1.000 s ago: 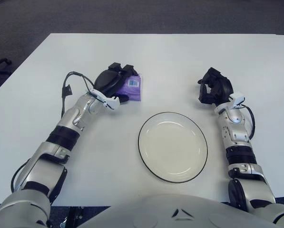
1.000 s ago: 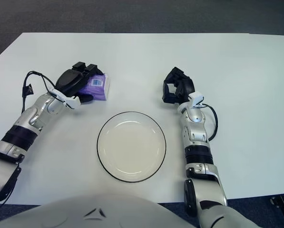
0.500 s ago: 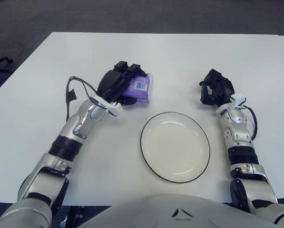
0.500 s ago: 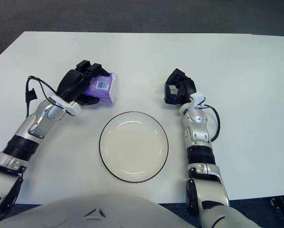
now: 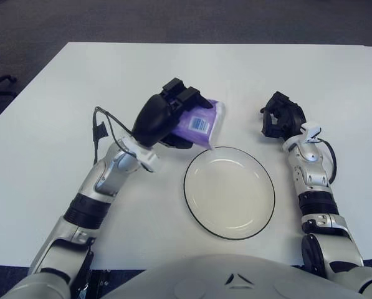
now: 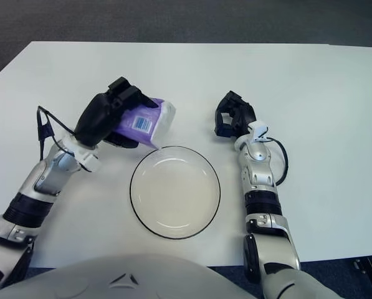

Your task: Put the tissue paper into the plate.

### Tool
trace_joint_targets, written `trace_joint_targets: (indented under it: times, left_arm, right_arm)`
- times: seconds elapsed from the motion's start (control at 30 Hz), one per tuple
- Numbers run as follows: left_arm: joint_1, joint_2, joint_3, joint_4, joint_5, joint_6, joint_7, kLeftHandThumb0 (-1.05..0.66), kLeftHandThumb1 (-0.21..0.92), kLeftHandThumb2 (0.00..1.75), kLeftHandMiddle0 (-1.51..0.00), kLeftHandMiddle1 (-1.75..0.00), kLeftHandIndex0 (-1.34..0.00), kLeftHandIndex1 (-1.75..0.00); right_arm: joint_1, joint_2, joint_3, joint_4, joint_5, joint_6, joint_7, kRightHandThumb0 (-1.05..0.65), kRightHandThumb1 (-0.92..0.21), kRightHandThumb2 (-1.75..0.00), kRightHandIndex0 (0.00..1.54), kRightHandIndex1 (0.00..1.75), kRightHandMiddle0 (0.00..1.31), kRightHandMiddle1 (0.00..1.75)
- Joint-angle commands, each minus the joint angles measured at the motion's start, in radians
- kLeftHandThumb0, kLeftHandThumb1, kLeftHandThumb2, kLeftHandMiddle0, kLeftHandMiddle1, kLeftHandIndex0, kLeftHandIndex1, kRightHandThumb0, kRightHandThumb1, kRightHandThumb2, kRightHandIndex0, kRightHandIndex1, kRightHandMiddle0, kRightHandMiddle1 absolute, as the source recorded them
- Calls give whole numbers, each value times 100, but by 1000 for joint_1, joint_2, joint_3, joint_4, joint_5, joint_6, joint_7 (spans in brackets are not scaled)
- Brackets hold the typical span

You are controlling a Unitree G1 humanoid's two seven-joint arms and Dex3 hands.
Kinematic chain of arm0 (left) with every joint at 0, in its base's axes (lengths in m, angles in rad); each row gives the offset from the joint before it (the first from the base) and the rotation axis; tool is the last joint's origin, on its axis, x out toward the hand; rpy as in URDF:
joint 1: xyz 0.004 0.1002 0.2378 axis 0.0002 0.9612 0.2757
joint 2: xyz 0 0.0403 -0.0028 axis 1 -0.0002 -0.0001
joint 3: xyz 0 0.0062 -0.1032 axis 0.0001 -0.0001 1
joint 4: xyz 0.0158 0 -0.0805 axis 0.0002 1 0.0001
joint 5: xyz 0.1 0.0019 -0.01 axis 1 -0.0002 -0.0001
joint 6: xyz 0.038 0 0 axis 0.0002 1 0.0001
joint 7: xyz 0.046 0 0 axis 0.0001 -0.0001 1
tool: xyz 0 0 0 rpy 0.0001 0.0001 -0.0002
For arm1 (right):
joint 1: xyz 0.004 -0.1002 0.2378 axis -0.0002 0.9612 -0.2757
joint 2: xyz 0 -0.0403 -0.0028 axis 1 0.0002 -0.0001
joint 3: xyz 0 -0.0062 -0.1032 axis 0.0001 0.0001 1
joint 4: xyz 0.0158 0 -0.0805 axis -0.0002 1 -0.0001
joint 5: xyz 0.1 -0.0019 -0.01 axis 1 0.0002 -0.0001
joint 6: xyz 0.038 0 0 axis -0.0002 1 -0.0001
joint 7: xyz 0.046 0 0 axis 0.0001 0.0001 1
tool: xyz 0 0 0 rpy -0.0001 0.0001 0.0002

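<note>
Purple plastic catches the eye first: a small soft pack of tissue paper (image 5: 201, 121), purple with a white barcode label and one pale end, is clasped in the black three-fingered left hand (image 5: 167, 115). The fingers (image 5: 189, 98) curl over the pack's top while the thumb sits beneath, so it is carried clear of the white worktop (image 5: 61, 124). The pack's pale lower corner hangs just over the far-left rim of the round white plate with a thin dark edge (image 5: 229, 193), which is bare inside.

The right hand (image 5: 280, 116) shows to the right of the plate, beyond its far edge, fingers curled in and holding nothing.

The risk, as I see it, lies in the release. The pack is only at the rim, not over the middle; if the fingers let go here it may land half on the edge and tip back onto the worktop. The wrapper looks slippery and squashy, so the grip could also slide. A low pass might nudge the plate itself.
</note>
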Motion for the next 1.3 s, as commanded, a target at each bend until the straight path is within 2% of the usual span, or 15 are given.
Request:
trace_joint_targets:
  times: [0.0,0.1,0.3,0.4,0.5,0.7,0.87,1.13,1.27]
  left_arm:
    - [29,12,-3,-62,-43,-14,-60,56,11,157,-78,-175,-100,-175]
    - [37,11,-9,-78,-75,-17,-103,56,11,157,-78,-175,-98,-175]
    - [17,-2,-63,-114,-259,17,-260,55,12,156,-77,-175,-95,-175]
    - [5,13,-85,-116,-369,23,-349,54,14,154,-76,-175,-92,-175]
    - [-7,31,-93,-132,-429,40,-425,53,15,152,-75,-175,-90,-175]
    - [8,81,-100,-226,-468,139,-560,52,19,147,-71,-175,-86,-175]
    - [13,83,-94,-258,-473,175,-602,51,20,145,-70,-175,-84,-175]
    - [-22,17,-128,-207,-402,121,-595,51,21,145,-69,-175,-83,-175]
    - [-18,1,-133,-192,-408,99,-601,51,21,145,-69,-175,-83,-175]
  right_arm:
    - [128,57,12,82,2,10,4,-47,-34,-129,133,175,59,175]
    - [128,55,15,82,-1,11,4,-47,-34,-129,132,175,59,175]
    - [128,57,17,79,0,23,3,-47,-34,-129,131,175,60,175]
    - [127,58,17,80,0,28,1,-47,-34,-130,130,175,60,175]
    - [127,58,17,78,-2,31,-1,-47,-34,-130,130,175,60,175]
    - [129,55,21,72,-6,32,-1,-47,-34,-129,130,175,60,175]
    - [130,56,25,66,-11,37,-6,-47,-34,-129,130,175,59,175]
    - [134,55,31,55,-20,48,-15,-47,-35,-128,131,175,59,175]
    - [134,55,35,50,-25,55,-20,-47,-35,-127,131,175,58,175]
